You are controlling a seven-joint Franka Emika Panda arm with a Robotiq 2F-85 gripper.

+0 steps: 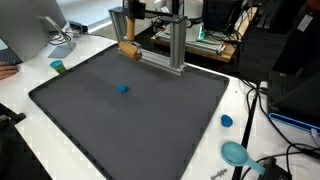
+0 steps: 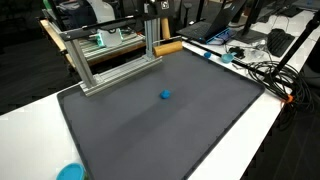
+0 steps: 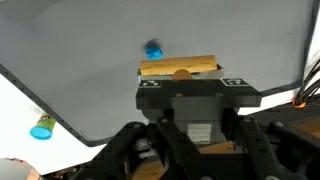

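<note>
The wooden block (image 3: 180,67) is held between the gripper's fingers in the wrist view, a little to the left of their midline. It looks as if it is being carried rather than resting on the dark mat (image 1: 150,120). The gripper's fingers stand partly closed, with the block's handle between them, so it seems to hold the block. The block's long axis runs side to side across the wrist view. That puts it roughly in line with the gap between the fingers, not across it, and neither end points toward the gripper. In both exterior views the wooden block (image 1: 127,50) (image 2: 170,46) appears near the far edge of the tabletop (image 1: 245,100), at one end of the metal frame (image 2: 110,65), with its length running roughly along that edge. The arm's lower part is hard to make out there against the clutter behind it. A small blue object (image 1: 123,87) lies well apart from the block, out toward the middle of the mat. In the wrist view it shows beyond the block and slightly left. A teal cup (image 1: 58,67) stands on the bare white margin off one side edge of the mat, well apart from both.
</note>
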